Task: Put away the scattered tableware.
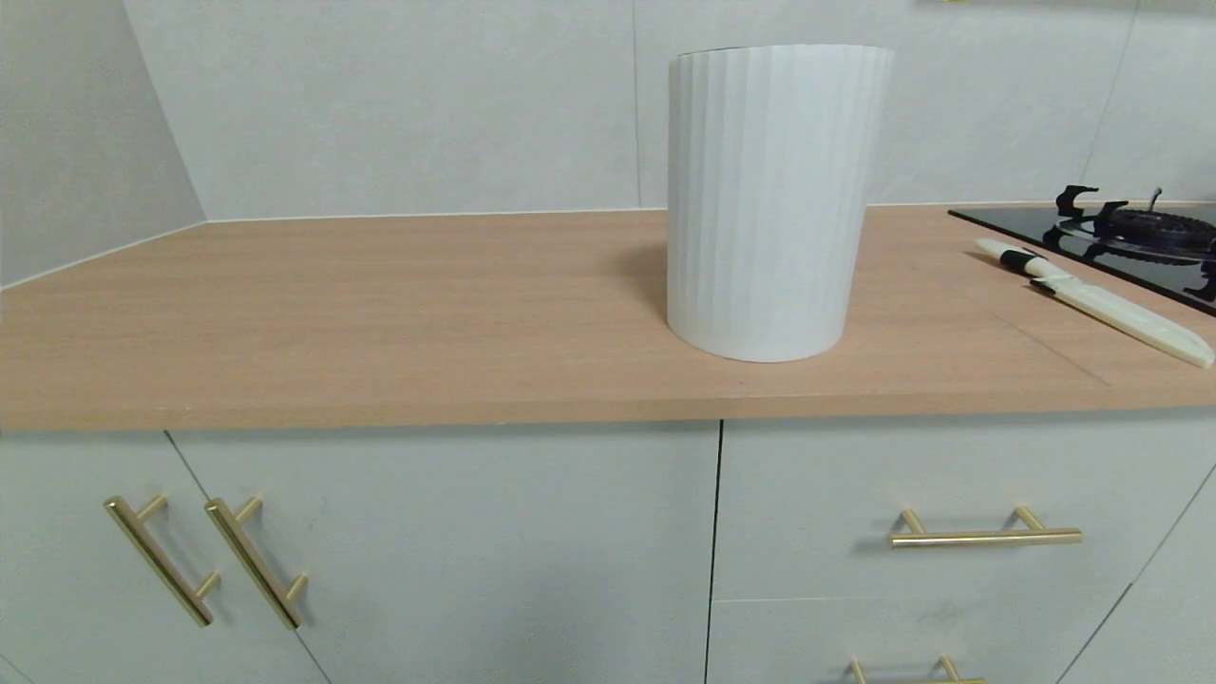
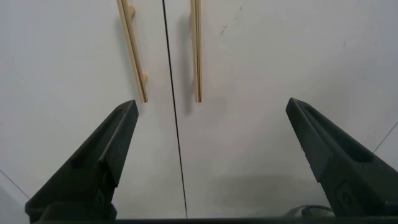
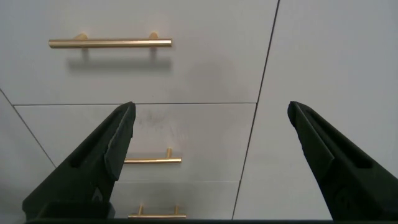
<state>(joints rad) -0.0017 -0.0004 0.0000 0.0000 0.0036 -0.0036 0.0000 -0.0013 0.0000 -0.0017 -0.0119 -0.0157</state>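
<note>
A tall white ribbed container (image 1: 768, 199) stands upright on the wooden countertop (image 1: 380, 313), right of its middle. A knife (image 1: 1092, 299) with a cream blade and a cream-and-black handle lies flat at the counter's right end, beside the hob. My left gripper (image 2: 211, 109) is open with nothing between its fingers, facing the white cabinet doors (image 2: 261, 93) and their two gold handles. My right gripper (image 3: 211, 112) is open too and holds nothing, facing the white drawer fronts (image 3: 155, 81).
A black gas hob (image 1: 1130, 237) with a burner grate sits at the counter's far right. Grey tiled walls close off the back and the left side. Below the counter are cabinet doors (image 1: 332, 551) with gold bar handles on the left and drawers (image 1: 950, 513) on the right.
</note>
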